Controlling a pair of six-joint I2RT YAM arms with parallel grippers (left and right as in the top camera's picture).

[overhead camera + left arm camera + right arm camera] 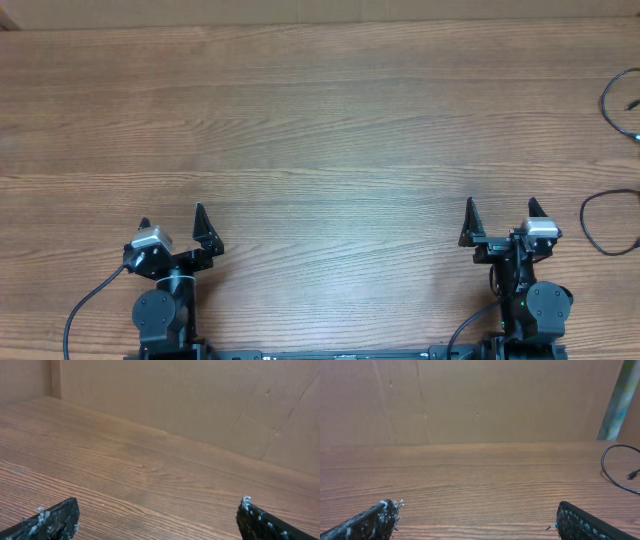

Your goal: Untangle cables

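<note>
Two thin black cables lie at the table's far right edge in the overhead view: one curved cable (612, 96) higher up with a small plug end, and one loop (592, 225) lower down, partly cut off by the frame. The right wrist view shows one cable loop (609, 471) with a plug at its right. They lie apart from each other. My left gripper (172, 217) is open and empty near the front left; its fingers (159, 510) frame bare wood. My right gripper (503, 207) is open and empty at the front right, left of the lower loop; its fingers (478, 512) hold nothing.
The wooden table (320, 130) runs to a cardboard wall (480, 400) at the back. Thin black wires trail from the grippers at the front edge.
</note>
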